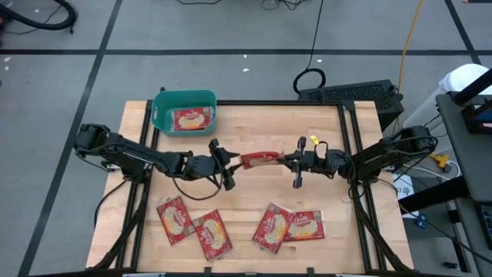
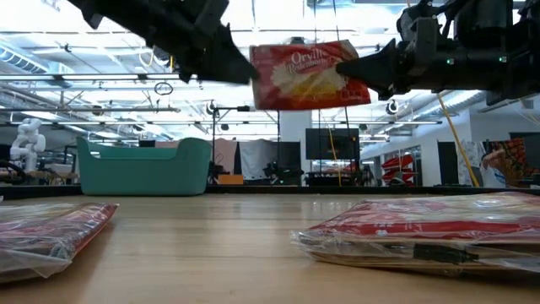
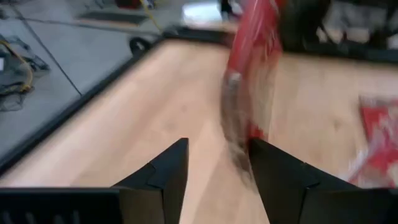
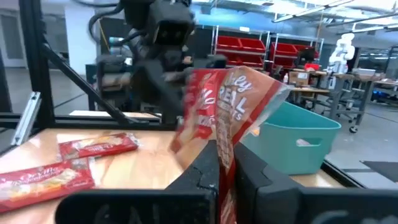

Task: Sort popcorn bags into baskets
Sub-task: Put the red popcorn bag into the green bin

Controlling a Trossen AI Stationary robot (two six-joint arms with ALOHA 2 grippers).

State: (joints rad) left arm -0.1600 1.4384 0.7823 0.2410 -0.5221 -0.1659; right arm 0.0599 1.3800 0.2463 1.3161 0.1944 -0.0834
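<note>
Above the surface's middle, one popcorn bag (image 1: 260,160) hangs pinched in the right gripper (image 1: 297,164) fingers; the left gripper (image 1: 224,164) fingers stand apart around its other end. Four bags (image 1: 174,219) lie near, one sits in the teal basket (image 1: 163,101), its lower part hidden by the wall.

The table (image 1: 246,192) is pale, matt wood. The bags (image 1: 290,225) look like glossy, crinkled plastic film. The basket (image 1: 159,115) seems smooth teal plastic.
</note>
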